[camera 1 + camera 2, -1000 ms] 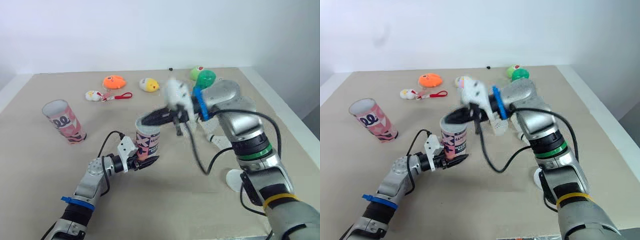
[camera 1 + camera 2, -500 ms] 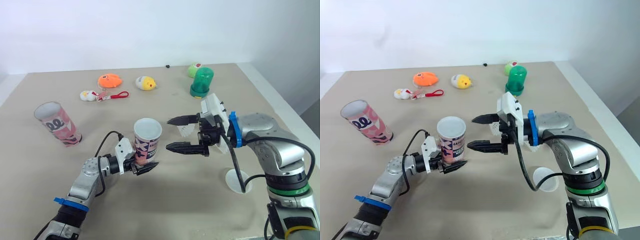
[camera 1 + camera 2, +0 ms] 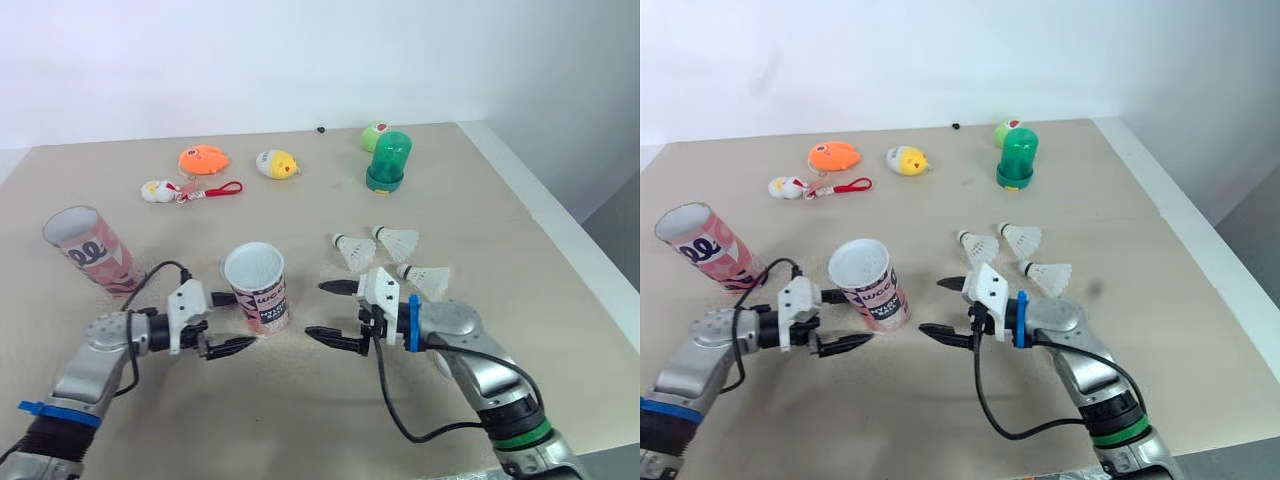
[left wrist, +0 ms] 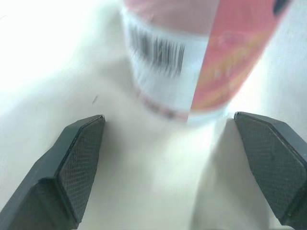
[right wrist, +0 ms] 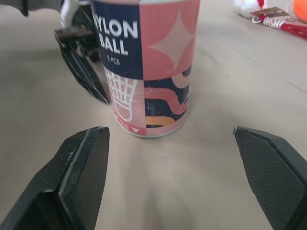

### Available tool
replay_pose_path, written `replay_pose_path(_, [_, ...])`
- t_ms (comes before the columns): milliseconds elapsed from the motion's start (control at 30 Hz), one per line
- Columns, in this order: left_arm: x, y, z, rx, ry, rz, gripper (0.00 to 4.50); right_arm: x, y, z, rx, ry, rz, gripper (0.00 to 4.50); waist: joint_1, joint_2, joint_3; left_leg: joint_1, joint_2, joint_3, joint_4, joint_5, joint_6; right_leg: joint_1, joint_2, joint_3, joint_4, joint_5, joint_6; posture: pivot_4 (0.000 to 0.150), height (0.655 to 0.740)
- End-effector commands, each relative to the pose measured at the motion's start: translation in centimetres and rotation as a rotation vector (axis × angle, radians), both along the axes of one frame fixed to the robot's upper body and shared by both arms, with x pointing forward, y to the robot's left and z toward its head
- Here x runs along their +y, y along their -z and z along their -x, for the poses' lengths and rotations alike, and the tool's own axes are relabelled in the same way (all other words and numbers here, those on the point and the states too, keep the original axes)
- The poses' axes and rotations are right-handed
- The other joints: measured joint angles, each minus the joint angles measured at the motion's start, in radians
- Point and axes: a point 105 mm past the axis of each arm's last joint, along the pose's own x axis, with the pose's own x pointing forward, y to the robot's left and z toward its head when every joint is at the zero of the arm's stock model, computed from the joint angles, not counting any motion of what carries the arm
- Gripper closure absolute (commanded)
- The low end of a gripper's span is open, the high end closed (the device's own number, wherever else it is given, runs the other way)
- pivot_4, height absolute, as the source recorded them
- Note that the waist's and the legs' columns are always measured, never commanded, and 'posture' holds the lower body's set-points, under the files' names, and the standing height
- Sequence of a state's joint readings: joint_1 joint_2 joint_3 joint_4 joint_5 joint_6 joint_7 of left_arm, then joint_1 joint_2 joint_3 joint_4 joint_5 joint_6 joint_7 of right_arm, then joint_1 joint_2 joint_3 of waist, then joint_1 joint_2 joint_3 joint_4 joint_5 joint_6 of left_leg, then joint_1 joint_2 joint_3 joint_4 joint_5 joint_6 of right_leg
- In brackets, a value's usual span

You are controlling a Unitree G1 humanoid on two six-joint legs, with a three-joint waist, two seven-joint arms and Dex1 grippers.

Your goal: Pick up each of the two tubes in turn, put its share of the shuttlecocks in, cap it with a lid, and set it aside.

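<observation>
A pink and navy tube (image 3: pixel 258 292) stands capped on the table, near the middle. My left gripper (image 3: pixel 228 322) is open just to its left, the fingertips (image 4: pixel 76 163) short of the tube (image 4: pixel 187 57) and not touching it. My right gripper (image 3: pixel 318 310) is open on the tube's right, a small gap away, with nothing between its fingers (image 5: pixel 81 177). The right wrist view faces the tube (image 5: pixel 148 62). A second pink tube (image 3: pixel 88 250) stands open at the far left. Three white shuttlecocks (image 3: pixel 352 250) (image 3: pixel 396 240) (image 3: pixel 425 278) lie behind my right gripper.
At the back stand a green domed object (image 3: pixel 388 160) and a green ball (image 3: pixel 375 137). An orange toy (image 3: pixel 201 160), a yellow toy (image 3: pixel 272 163) and a small white toy with a red strap (image 3: pixel 165 190) lie back left. The table's right edge (image 3: pixel 560 250) runs close by.
The left gripper has let go of the tube, which now stands on the table, and drawn back left. The right gripper came down from above the tube and opened. The camera also shifted.
</observation>
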State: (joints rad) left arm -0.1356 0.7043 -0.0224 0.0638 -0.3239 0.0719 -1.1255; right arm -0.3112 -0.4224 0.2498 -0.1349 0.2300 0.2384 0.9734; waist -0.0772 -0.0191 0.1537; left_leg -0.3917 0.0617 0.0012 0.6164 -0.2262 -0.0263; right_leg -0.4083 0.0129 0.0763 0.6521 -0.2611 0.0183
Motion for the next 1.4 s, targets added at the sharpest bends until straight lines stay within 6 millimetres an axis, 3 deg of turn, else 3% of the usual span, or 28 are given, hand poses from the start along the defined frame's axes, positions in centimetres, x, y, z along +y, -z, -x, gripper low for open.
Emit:
replay_pose_path(33, [1.7,1.2,1.0,0.094,-0.024,-0.05,0.0,1.2,-0.7,0.0,-0.052,-0.042,-0.013,0.08,0.0,-0.002,0.001,0.0,0.0,0.0,0.0,0.0,0.0,0.0,0.0,0.0,0.0,0.0,0.0,0.15,0.74])
replay_pose_path(133, [1.3,-0.1,1.4,0.096,0.012,-0.023,0.0,2.1,-0.7,-0.2,-0.056,-0.065,-0.019,0.08,0.0,-0.004,0.003,-0.001,0.001,0.001,0.0,-0.001,-0.001,-0.001,0.0,0.0,0.0,-0.001,-0.001,0.15,0.74])
replay_pose_path(233, [-0.4,-1.4,1.7,0.106,0.066,0.025,0.0,2.9,-0.4,-0.4,-0.062,-0.082,-0.01,0.08,0.003,-0.005,0.004,-0.003,0.001,0.001,0.0,-0.002,-0.002,-0.002,0.0,0.0,0.0,-0.002,0.0,0.15,0.74])
replay_pose_path(367, [-2.3,-1.9,2.1,0.119,0.123,0.031,0.0,4.0,-0.2,-0.9,-0.069,-0.109,0.0,0.08,0.004,-0.007,0.006,-0.004,0.0,0.001,0.002,-0.002,-0.003,-0.002,-0.001,0.0,0.0,-0.003,0.001,0.15,0.74])
replay_pose_path(533, [-3.0,-2.4,2.1,0.122,0.142,0.034,0.0,4.9,-0.1,-1.1,-0.079,-0.14,0.008,0.08,0.004,-0.008,0.007,-0.007,0.0,0.0,0.003,-0.003,-0.005,-0.004,-0.001,0.0,0.001,-0.004,0.002,0.15,0.74])
replay_pose_path(933, [-3.8,-2.5,1.7,0.123,0.159,0.037,0.0,7.0,0.0,-1.3,-0.086,-0.175,0.002,0.08,0.005,-0.009,0.008,-0.014,-0.001,0.0,0.013,-0.003,-0.005,-0.012,-0.001,0.0,0.014,-0.002,-0.003,0.15,0.74])
replay_pose_path(1133, [-3.3,-2.6,1.5,0.114,0.143,0.028,0.0,6.9,0.0,-1.4,-0.082,-0.171,-0.009,0.08,0.005,-0.009,0.008,-0.014,-0.001,-0.001,0.016,-0.003,-0.005,-0.012,0.0,0.0,0.016,-0.002,-0.002,0.15,0.74])
replay_pose_path(1400, [-1.9,-6.0,0.6,0.032,0.089,0.052,0.0,5.8,-0.9,-1.3,-0.064,-0.141,-0.053,0.08,0.005,-0.01,0.008,-0.015,-0.001,-0.001,0.017,-0.003,-0.005,-0.012,-0.001,0.0,0.017,-0.002,-0.002,0.15,0.74])
